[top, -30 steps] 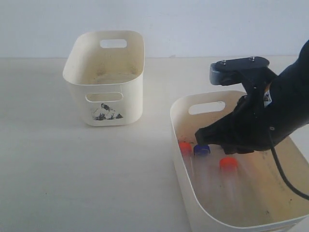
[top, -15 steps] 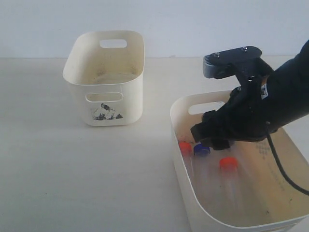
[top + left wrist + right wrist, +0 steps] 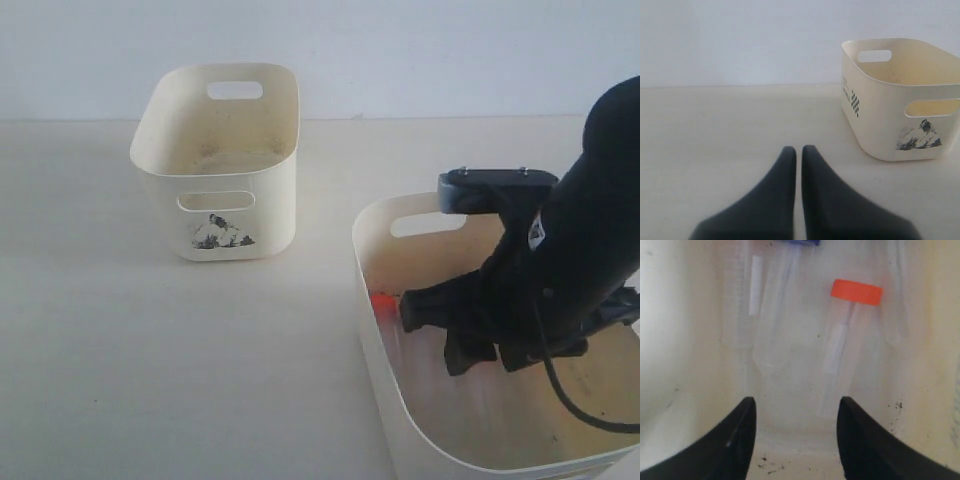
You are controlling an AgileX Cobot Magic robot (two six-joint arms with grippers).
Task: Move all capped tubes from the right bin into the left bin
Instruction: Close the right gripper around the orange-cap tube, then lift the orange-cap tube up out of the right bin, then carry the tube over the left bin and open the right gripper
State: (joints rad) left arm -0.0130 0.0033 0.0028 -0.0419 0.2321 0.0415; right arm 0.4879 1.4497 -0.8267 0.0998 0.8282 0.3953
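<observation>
Lying in the wide cream plastic bin (image 3: 380, 370): clear tubes (image 3: 837, 352), one orange-capped, near right end effector (image 3: 796, 405), spread apart; left end effector (image 3: 799, 149) pressed together.

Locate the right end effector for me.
The right end effector is on the exterior view's right, inside the right bin, open, facing an orange-capped tube.

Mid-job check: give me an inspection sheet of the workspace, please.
Surface: pale tabletop.
Job's things: smaller cream plastic tub with torn sticker, no tubes seen inside; larger cream plastic tub holds clear tubes, an orange-red cap and a blue cap showing.
Clutter: dark specks on larger tub's floor.
Grippers: left gripper shut, empty; right gripper open inside larger tub, empty.
Cables: black cable on right arm.
Surroundings: plain white wall.
</observation>
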